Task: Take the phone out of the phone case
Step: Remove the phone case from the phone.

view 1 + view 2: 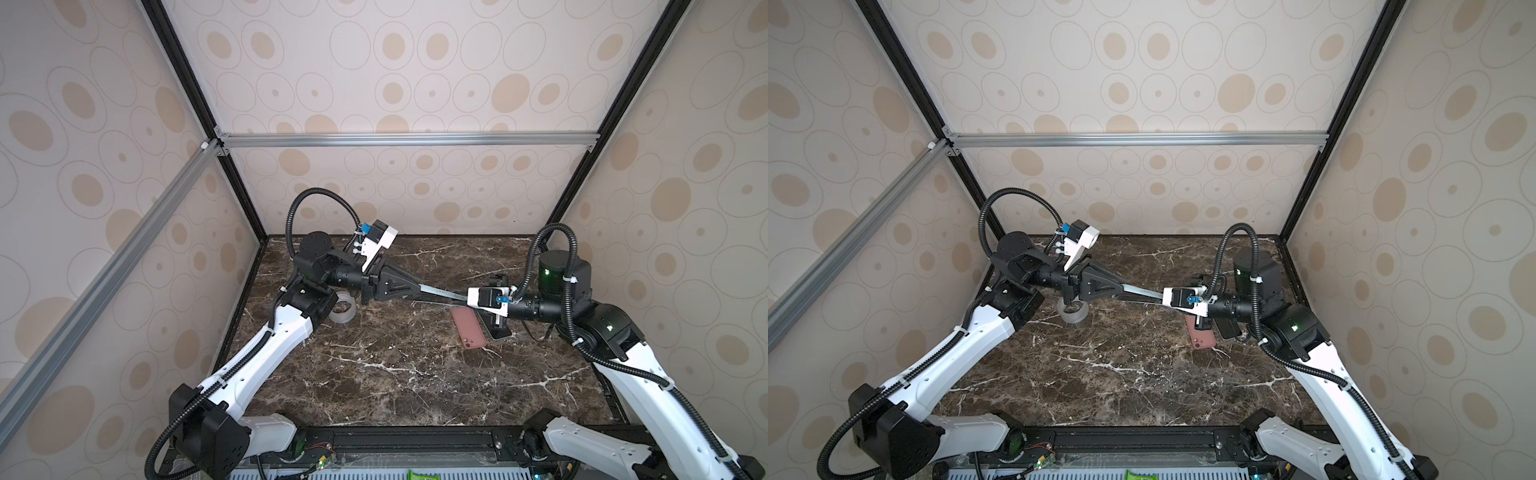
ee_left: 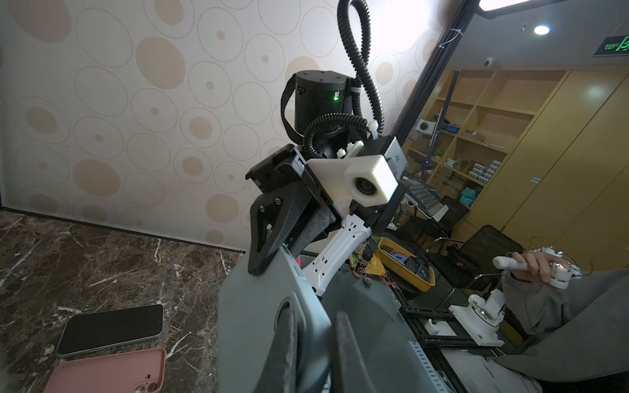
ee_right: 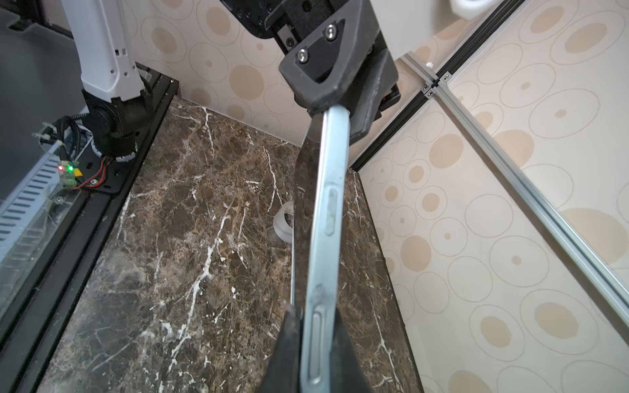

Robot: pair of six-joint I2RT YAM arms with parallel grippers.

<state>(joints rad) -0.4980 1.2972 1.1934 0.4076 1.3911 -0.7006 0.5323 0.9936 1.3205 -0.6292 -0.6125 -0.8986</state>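
A phone in a grey-blue phone case (image 1: 442, 293) (image 1: 1142, 293) hangs edge-up above the table, stretched between my two grippers. My left gripper (image 2: 315, 313) is shut on one end, its fingers pinching the case (image 2: 252, 306) beside the camera cut-out. My right gripper (image 3: 315, 316) is shut on the other end, clamping the case's buttoned edge (image 3: 328, 211), with the dark screen beside it. In the right wrist view the left gripper (image 3: 326, 102) closes on the far end. In both top views the right gripper's fingers are hidden under its wrist camera.
A pink case (image 1: 469, 328) (image 2: 109, 372) and a bare black phone (image 1: 496, 330) (image 2: 110, 328) lie flat on the marble table under the right wrist. A clear tape roll (image 1: 343, 307) (image 3: 284, 224) sits under the left arm. Patterned walls close three sides.
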